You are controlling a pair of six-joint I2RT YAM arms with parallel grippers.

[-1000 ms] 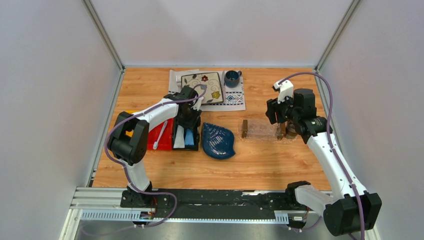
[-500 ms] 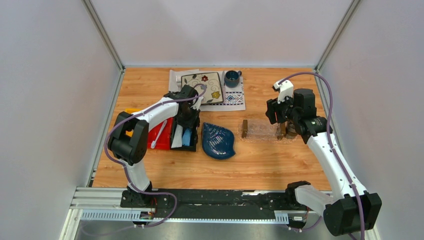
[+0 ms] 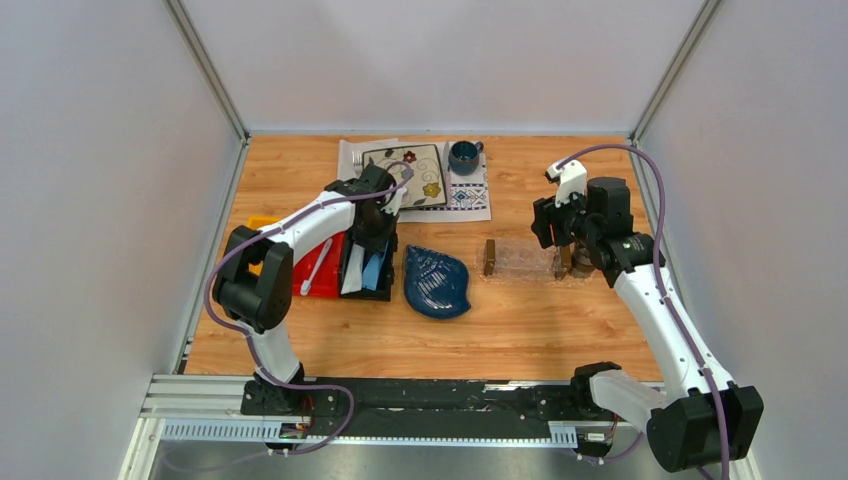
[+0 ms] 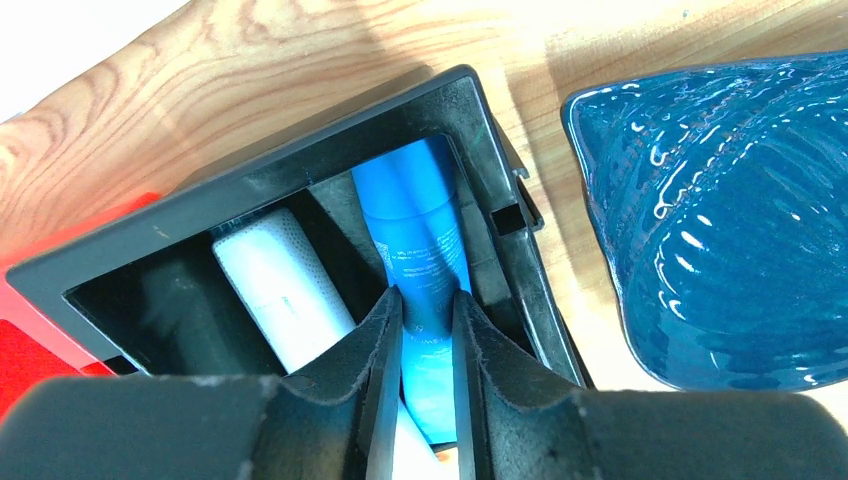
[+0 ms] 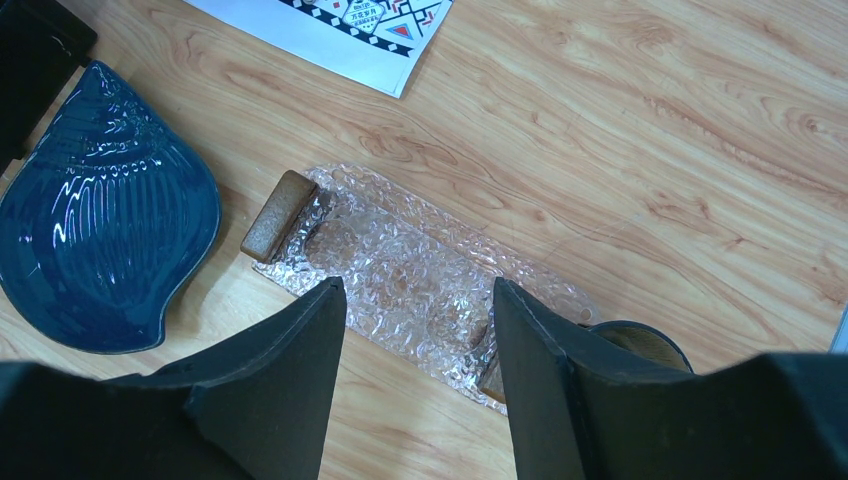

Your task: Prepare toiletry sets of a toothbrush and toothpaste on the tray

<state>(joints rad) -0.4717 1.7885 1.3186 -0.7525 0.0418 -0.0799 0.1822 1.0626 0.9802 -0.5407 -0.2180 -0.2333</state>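
Left wrist view looks down into the black plastic bin [image 4: 470, 100], where two toothpaste tubes lie side by side. The left fingers [image 4: 393, 312] reach into the right side of the bin and are closed against both sides of the light blue toothpaste tube [image 4: 415, 215], pinching it around its middle. The white-grey toothpaste tube [image 4: 280, 285] lies just to the left of it, untouched. To the right of the bin sits the dark blue leaf-shaped dish [image 4: 720, 200], and a corner of the red bin [image 4: 30, 345] shows at the left edge.

From the top external camera, the toothbrush [image 3: 318, 268] lies slantwise in the red bin, which touches the black bin's left side.

On the right wrist camera, the right fingers [image 5: 322, 335] are spread wide with nothing between them, hanging above the clear tray [image 5: 400, 265]. The tray lies slantwise on the tabletop [image 5: 650, 150], with a brown wooden block [image 5: 278, 213] at its left end; the block at the other end is mostly hidden behind a finger. No toothbrush or toothpaste lies on the tray.
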